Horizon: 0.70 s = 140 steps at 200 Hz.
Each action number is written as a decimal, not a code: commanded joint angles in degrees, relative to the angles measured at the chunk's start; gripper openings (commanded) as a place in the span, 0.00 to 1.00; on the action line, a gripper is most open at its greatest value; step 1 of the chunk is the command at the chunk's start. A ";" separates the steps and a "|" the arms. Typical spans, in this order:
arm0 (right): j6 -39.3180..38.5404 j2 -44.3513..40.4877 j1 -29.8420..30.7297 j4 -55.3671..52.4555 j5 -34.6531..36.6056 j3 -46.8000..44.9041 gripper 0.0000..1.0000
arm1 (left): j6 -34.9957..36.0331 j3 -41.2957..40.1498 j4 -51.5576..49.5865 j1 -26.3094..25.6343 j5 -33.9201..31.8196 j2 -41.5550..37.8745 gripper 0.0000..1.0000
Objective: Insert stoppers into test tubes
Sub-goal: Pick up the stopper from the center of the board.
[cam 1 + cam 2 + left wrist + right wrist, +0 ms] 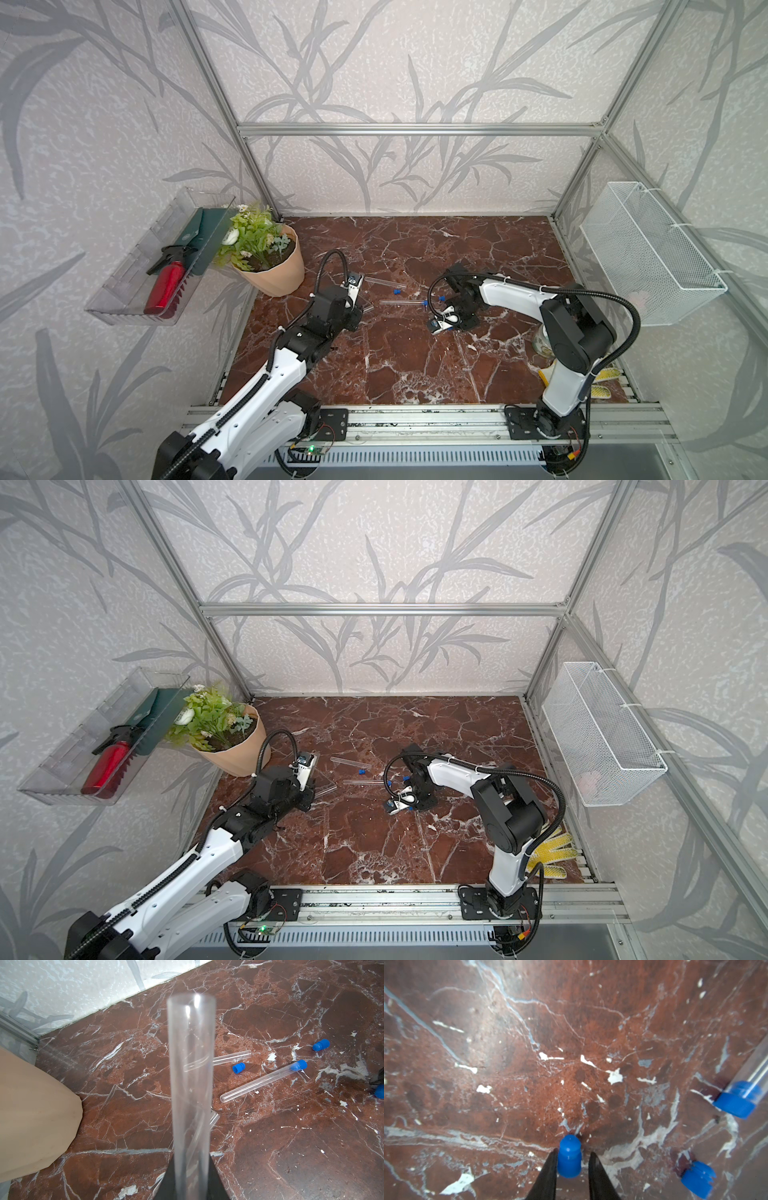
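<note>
My left gripper (pixel 191 1159) is shut on a clear test tube (pixel 191 1064) that sticks out ahead of it, open mouth at the far end. My right gripper (pixel 573 1152) is low over the marble with its jaws open around a blue stopper (pixel 569 1156); one finger touches it and a small gap shows at the other. Another test tube (pixel 261 1082) lies nearby with a stopper (pixel 299 1065) in its mouth. An open tube (pixel 230 1057) lies beyond a loose stopper (pixel 238 1068). Another loose stopper (pixel 697 1178) sits close to the right gripper.
A potted plant (pixel 270 266) stands at the back left, close beside my left arm. A wall tray (pixel 124 286) holds a red bottle. A white wire basket (pixel 648 253) hangs on the right wall. A yellow glove (pixel 548 850) lies by the right arm's base.
</note>
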 commanded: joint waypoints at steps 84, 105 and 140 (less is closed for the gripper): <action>1.28 2.18 -0.25 -1.41 -0.79 -0.28 0.22 | 0.41 -0.89 0.77 0.76 -0.52 -0.49 0.00; 1.50 2.30 -0.24 -1.36 -0.74 -0.33 0.21 | 0.41 -0.80 0.77 0.91 -0.35 -0.51 0.00; 2.54 2.65 -0.53 -1.94 -1.95 -0.36 0.21 | 0.59 -0.59 0.35 0.99 -0.32 -0.73 0.00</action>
